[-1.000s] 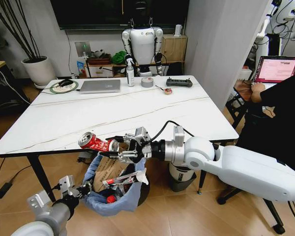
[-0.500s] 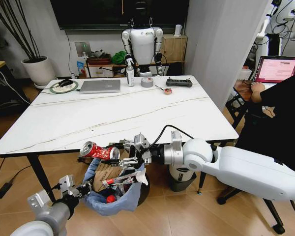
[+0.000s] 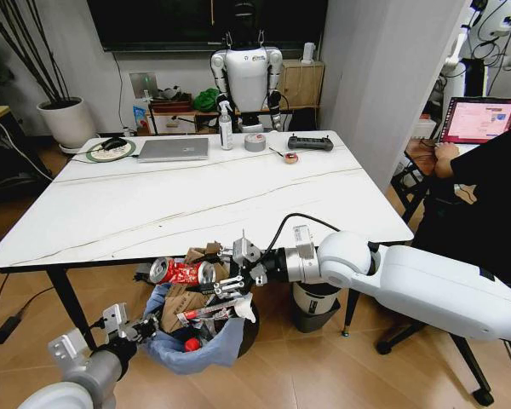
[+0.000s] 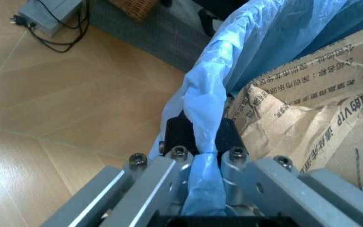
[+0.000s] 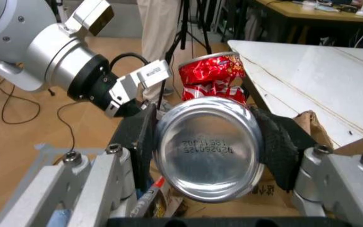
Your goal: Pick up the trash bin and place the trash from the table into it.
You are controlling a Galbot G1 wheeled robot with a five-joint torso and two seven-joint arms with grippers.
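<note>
While the right pincer (image 3: 223, 279) pinches a crumpled red can (image 3: 180, 272), the left pincer (image 3: 145, 326) clamps the trash bin (image 3: 200, 349) by its crinkly rim.

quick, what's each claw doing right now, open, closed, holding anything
Left claw: shut on the trash bin's blue bag rim, beside the table.
Right claw: shut on a crushed red can, above the bin.

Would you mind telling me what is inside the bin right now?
The bin holds torn brown cardboard, a red-white packet and something red lower down. Anything beneath them is covered. The left tool pinches its bag rim; the right tool holds a can above.
</note>
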